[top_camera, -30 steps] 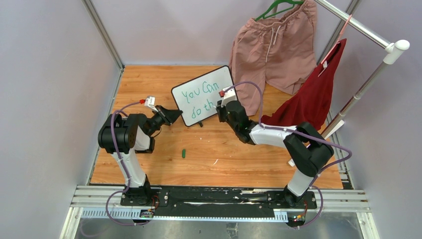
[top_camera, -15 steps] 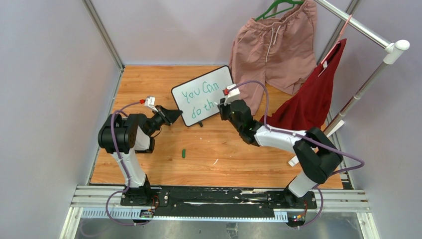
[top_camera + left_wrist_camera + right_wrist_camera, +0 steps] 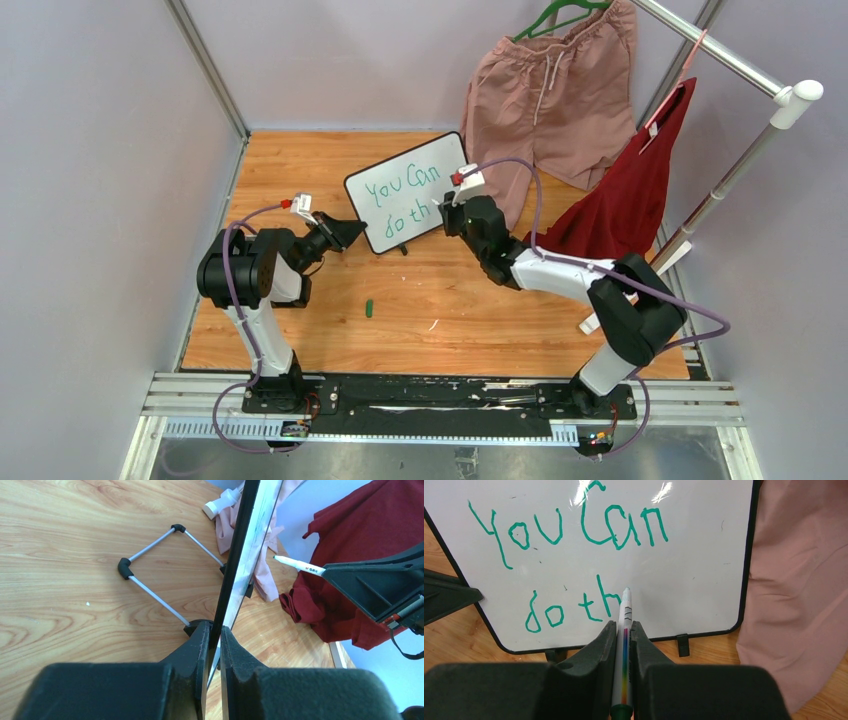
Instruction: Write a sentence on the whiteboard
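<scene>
The whiteboard [image 3: 410,190] stands tilted on the wooden table, and my left gripper [image 3: 350,232] is shut on its left edge. Seen edge-on in the left wrist view, the black frame [image 3: 248,545] sits pinched between the left gripper [image 3: 214,627] jaws. The sentence [image 3: 574,530] in green reads "You Can" with "do th" below. My right gripper [image 3: 623,625] is shut on a white marker [image 3: 625,615] with a rainbow stripe. Its tip is just right of the "h". In the left wrist view the marker [image 3: 300,566] tip stands clear of the board face.
Pink shorts [image 3: 545,95] and a red garment [image 3: 625,190] hang from a rack pole [image 3: 740,160] at the back right, close behind the right arm. A small green cap [image 3: 370,308] lies on the table. The board's wire stand [image 3: 150,580] rests behind it.
The right wrist has risen slightly, and its elbow has swung outward. The left arm and the board have not moved.
</scene>
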`<action>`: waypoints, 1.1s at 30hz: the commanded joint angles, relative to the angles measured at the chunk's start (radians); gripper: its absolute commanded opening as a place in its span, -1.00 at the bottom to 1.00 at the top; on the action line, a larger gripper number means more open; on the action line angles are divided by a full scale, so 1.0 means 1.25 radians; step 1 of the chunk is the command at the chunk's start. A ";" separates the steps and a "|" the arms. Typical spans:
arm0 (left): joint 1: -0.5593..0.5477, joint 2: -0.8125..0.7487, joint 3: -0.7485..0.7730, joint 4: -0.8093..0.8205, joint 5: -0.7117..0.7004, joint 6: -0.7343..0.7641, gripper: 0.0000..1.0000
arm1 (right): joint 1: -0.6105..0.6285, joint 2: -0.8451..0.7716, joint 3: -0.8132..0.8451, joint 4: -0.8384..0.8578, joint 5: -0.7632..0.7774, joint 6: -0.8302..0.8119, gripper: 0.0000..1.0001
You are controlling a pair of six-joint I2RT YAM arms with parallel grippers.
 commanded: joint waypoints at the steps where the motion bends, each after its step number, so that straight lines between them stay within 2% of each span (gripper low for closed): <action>1: -0.003 0.017 -0.002 0.027 0.001 0.014 -1.00 | -0.010 0.024 0.039 0.025 0.000 0.017 -1.00; 33: -0.003 0.018 -0.002 0.026 0.001 0.014 -1.00 | -0.013 0.075 0.064 0.026 -0.006 0.023 -1.00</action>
